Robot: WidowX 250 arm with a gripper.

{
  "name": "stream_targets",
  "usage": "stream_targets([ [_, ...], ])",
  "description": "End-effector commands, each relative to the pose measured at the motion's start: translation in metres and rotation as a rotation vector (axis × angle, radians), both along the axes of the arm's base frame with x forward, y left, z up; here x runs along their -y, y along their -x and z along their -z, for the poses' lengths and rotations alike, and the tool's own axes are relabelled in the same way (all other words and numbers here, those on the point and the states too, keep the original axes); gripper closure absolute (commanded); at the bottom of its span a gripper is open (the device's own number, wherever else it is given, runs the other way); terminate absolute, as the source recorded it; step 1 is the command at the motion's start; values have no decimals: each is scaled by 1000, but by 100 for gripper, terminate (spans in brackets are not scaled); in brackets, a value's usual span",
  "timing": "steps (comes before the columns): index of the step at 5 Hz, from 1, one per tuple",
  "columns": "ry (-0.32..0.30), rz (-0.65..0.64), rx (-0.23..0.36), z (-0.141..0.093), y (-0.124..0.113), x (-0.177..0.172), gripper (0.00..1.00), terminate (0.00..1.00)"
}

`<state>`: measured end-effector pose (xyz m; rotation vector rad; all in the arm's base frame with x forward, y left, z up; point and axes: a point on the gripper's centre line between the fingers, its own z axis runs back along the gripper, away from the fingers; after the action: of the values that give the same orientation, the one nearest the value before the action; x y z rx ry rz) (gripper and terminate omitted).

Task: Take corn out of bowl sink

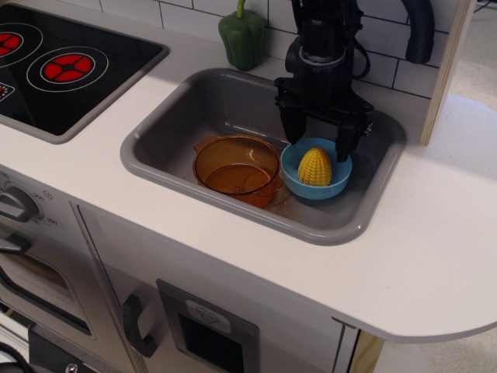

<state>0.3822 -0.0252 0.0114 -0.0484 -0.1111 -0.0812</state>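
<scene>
White desk [435, 256] surrounded the sink [233, 93]. Nothing had been lifted yet: the corn [314, 166] sat in the bowl [299, 186], below and between the jaws, which were spread wide, gripping nothing.

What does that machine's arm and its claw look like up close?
The arm is all black, a chunky rounded column with a paler ring band around its wrist. A black cable loops beside it. It ends in a claw with a flat crossbar and two tapered black fingers. No markings are readable.
</scene>
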Motion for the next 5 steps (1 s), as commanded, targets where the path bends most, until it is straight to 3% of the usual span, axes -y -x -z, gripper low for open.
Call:
stream_targets([
  [1, -10, 0, 41, -5, -5, 1, 0, 0],
  [4, -21, 23, 44, 4, 0, 11, 0, 0],
  [5, -41, 34, 42, 10, 2, 15, 100, 0],
])
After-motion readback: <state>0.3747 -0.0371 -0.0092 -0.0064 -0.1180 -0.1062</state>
